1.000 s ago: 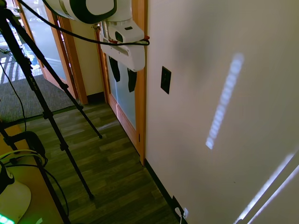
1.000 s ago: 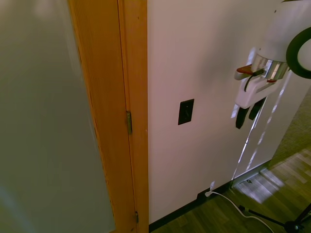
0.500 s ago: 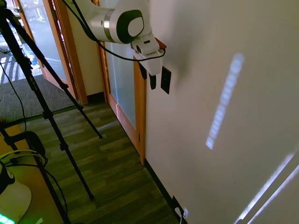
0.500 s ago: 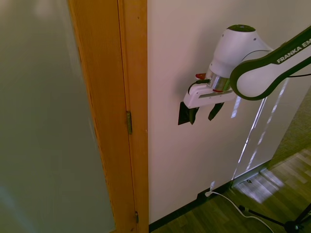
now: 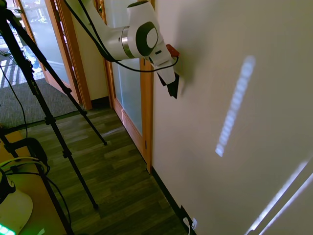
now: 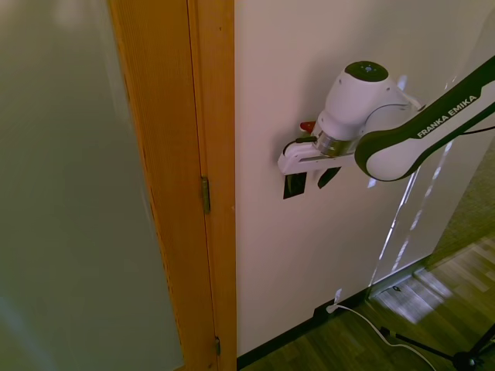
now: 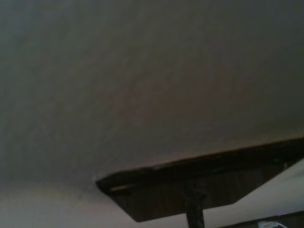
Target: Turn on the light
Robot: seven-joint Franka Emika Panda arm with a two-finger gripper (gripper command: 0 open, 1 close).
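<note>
The white robot arm (image 6: 387,131) reaches to the cream wall (image 5: 234,58) and sets its end effector (image 6: 309,181) against the small black upright rectangular switch plate (image 6: 294,185). The plate is mounted on the wall just beside the orange wooden door frame (image 6: 197,154). In the second exterior view the 2 dark fingers (image 6: 326,177) stand narrowly apart with nothing between them, 1 over the plate and 1 just beside it. In the first exterior view the end effector (image 5: 172,85) hides the plate. The wrist view is blurred and shows the plate (image 7: 199,185) close by. Low on the wall sits a dark outlet plate with a white plug (image 5: 190,224), well apart from the switch.
</note>
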